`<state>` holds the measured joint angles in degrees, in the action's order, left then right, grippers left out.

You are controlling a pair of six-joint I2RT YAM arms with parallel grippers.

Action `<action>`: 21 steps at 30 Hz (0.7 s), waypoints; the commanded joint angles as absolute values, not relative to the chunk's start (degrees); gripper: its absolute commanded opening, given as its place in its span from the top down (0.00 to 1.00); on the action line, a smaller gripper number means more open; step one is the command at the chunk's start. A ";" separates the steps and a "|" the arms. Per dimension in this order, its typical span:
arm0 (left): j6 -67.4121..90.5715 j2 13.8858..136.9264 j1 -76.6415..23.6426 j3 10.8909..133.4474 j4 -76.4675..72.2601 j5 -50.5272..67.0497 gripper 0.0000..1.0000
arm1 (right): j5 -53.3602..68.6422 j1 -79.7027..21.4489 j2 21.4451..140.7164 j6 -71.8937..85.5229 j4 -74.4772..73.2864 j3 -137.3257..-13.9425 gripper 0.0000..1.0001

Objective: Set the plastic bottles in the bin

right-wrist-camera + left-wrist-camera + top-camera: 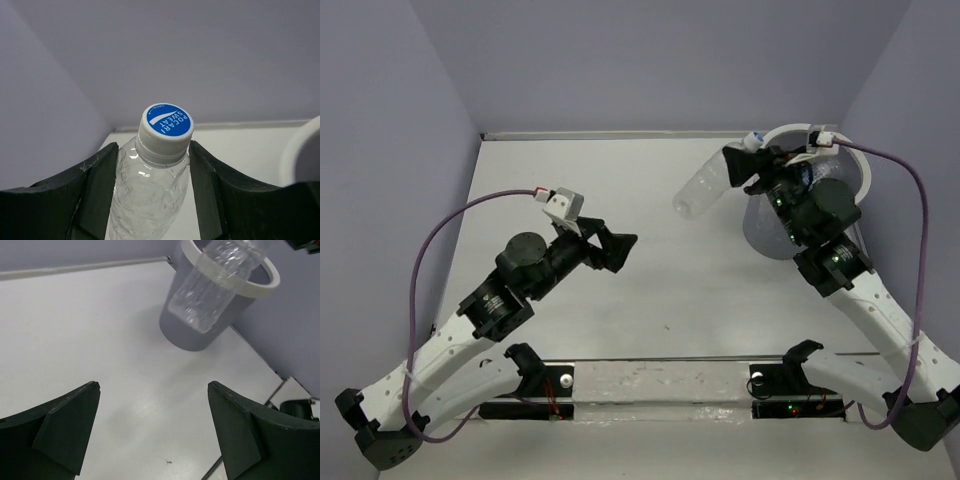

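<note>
Plastic bottle [703, 190] clear, white cap with blue print, tilted, held above worktop [620, 180], base out left of bin [760, 238], cap end near rim. Right end effector [745, 165] clamped on bottle just below cap. Left end effector [620, 247] spread wide, holding nothing, over mid worktop, well apart from bin.
</note>
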<state>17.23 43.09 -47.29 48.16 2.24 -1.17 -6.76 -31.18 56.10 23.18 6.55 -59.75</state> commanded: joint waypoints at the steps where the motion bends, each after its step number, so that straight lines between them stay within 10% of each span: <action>1: 14.33 36.31 -47.55 45.98 5.80 -16.86 0.01 | -39.12 -30.59 52.73 9.43 6.67 -66.61 0.75; 21: 13.36 31.20 -47.55 42.10 7.29 -22.32 0.01 | -46.24 -13.98 67.94 -4.41 23.47 -63.82 0.76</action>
<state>14.22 32.08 -47.27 42.63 8.69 -21.17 -46.11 -14.66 67.94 -7.01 21.76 -65.25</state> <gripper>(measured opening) 0.989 0.608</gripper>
